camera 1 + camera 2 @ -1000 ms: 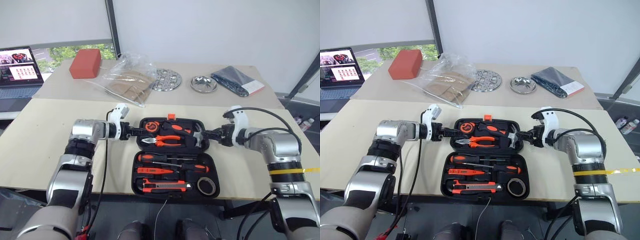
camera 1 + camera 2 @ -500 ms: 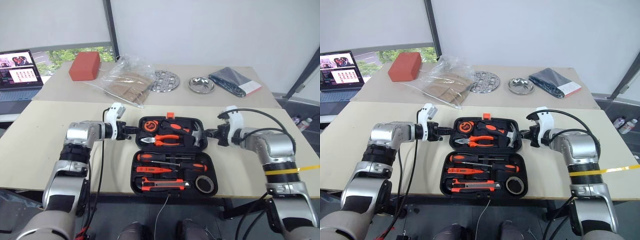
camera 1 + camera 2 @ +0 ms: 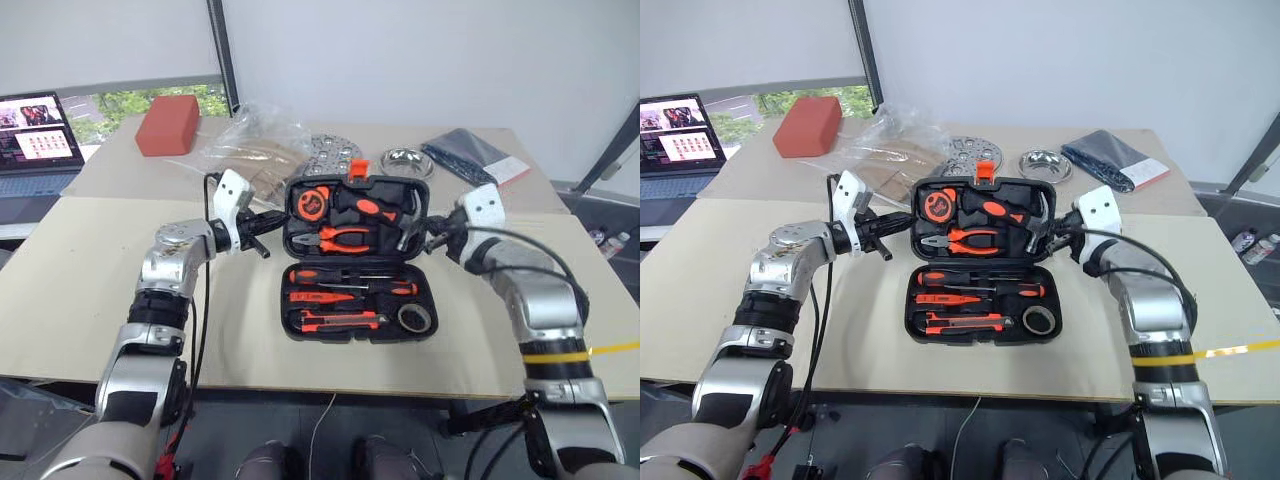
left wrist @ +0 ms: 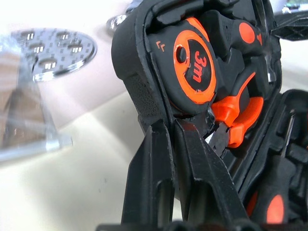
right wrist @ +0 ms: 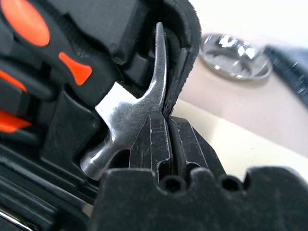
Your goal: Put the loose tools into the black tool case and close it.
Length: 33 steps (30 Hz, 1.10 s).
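Both grippers, left [image 3: 262, 243] and right [image 3: 410, 236], pinch the raised lid edges of the black tool case [image 3: 357, 262] on the beige table [image 3: 90, 290]. Screwdrivers [image 3: 345, 275], utility knife [image 3: 335, 321] and, seemingly, the tape roll [image 3: 414, 318] sit inside.

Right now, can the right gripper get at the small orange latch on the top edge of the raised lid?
Probably not at once: the right gripper is shut at the black tool case lid's right edge. The orange latch itself stands unobstructed.
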Each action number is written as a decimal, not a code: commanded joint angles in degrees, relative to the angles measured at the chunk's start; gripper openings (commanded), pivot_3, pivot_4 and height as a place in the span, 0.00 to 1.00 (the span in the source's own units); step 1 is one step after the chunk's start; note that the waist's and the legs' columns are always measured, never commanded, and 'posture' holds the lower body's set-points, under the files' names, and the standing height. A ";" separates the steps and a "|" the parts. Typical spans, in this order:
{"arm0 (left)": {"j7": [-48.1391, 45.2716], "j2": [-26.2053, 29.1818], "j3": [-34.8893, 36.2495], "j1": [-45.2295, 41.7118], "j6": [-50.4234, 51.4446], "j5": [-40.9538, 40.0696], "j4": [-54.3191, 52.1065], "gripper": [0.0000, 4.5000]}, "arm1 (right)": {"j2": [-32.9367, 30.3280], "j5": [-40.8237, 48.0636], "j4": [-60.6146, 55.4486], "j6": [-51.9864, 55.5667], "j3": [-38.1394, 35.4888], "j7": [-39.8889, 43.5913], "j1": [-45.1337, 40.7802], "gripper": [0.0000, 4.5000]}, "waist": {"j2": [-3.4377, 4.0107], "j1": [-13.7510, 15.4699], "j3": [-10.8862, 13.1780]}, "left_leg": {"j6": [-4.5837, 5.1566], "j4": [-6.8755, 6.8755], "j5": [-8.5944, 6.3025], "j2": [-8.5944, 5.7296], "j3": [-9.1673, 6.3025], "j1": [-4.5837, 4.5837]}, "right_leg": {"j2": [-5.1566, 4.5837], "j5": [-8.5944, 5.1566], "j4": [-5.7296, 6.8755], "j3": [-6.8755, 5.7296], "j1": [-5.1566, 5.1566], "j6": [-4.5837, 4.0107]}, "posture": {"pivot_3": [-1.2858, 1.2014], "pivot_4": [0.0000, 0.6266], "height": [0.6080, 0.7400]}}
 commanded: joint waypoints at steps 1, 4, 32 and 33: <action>-2.72 -0.16 -2.12 2.48 -7.77 0.68 -6.99 0.01 | 0.20 -2.02 -5.16 -8.89 -0.28 -0.59 3.76 0.00 | 0.00 0.00 0.00 | 0.00 -0.05 0.00 -0.02 -0.01 0.00 | -0.01 -0.02 -0.03 -0.01 0.00 0.03 | 0.52 0.24 0.97; -1.11 0.60 -1.07 7.92 -8.56 0.18 -13.98 0.01 | -0.61 -4.47 -7.89 -15.69 -1.12 -1.43 9.76 0.00 | 0.00 0.16 0.00 | 0.00 -0.10 0.00 -0.04 -0.03 0.00 | -0.03 -0.03 -0.07 0.00 0.04 0.04 | 0.52 0.24 0.97; -8.53 3.18 -9.44 -7.55 -12.89 7.11 17.68 0.01 | -20.88 10.24 -34.43 1.62 -1.10 24.80 41.04 0.00 | -0.39 1.95 -0.67 | 0.20 -0.09 0.04 0.13 0.14 0.58 | 0.28 0.53 -1.07 0.64 0.76 -0.10 | 0.52 0.24 0.97; -8.78 1.83 -10.28 -9.18 -15.03 8.25 20.62 0.01 | -20.57 9.12 -33.25 1.31 0.85 24.85 39.10 0.00 | -0.40 1.65 -0.66 | 0.19 -0.26 0.04 0.04 0.12 0.58 | 0.29 0.37 -1.05 0.60 0.71 -0.03 | 0.52 0.24 0.97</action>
